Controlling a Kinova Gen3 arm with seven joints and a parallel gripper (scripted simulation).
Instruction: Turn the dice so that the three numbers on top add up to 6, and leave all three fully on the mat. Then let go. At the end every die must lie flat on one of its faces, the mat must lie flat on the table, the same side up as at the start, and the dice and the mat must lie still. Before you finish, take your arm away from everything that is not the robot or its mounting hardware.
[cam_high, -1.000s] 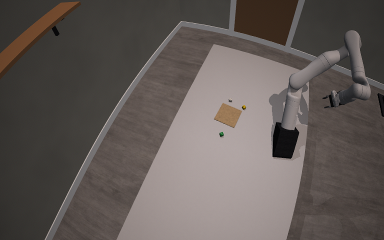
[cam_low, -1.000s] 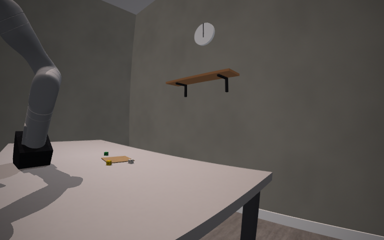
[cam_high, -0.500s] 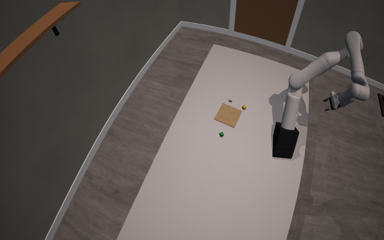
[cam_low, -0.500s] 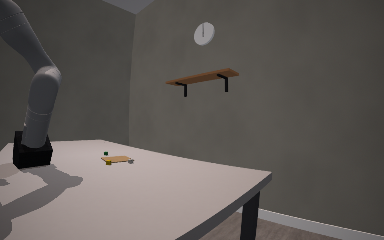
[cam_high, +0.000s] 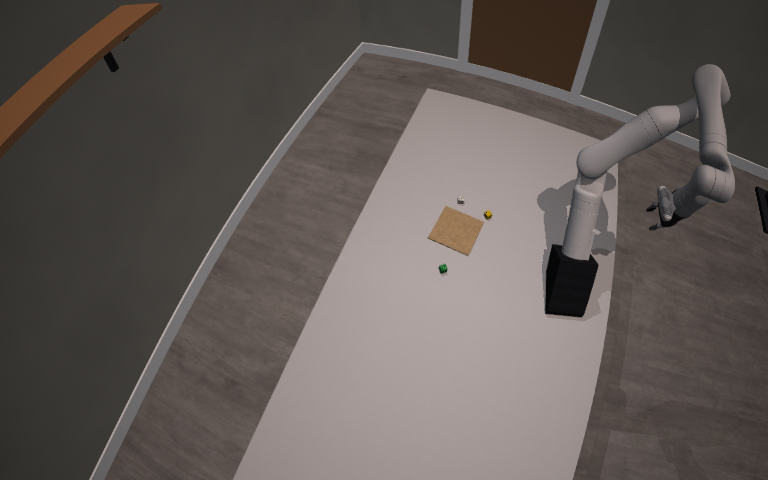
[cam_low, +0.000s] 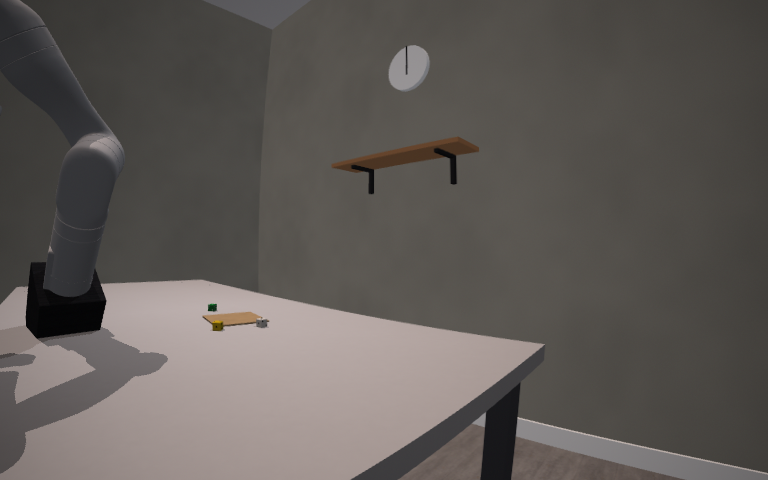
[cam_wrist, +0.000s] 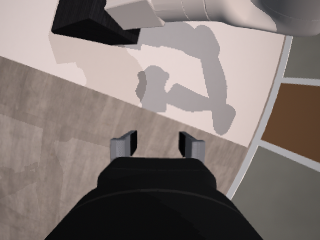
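Note:
A tan square mat lies flat on the table. A white die and a yellow die lie on the table just off two sides of the mat. A green die lies on the table off the opposite side from the white one. All three are off the mat; their top numbers are too small to read. My gripper is open and empty, out beyond the table edge on the far side of the arm's base from the dice. It is out of view in the exterior view.
The arm's black base block stands on the table near its edge, between my gripper and the dice. The arm bends above and beyond that edge. A wooden shelf hangs on the wall.

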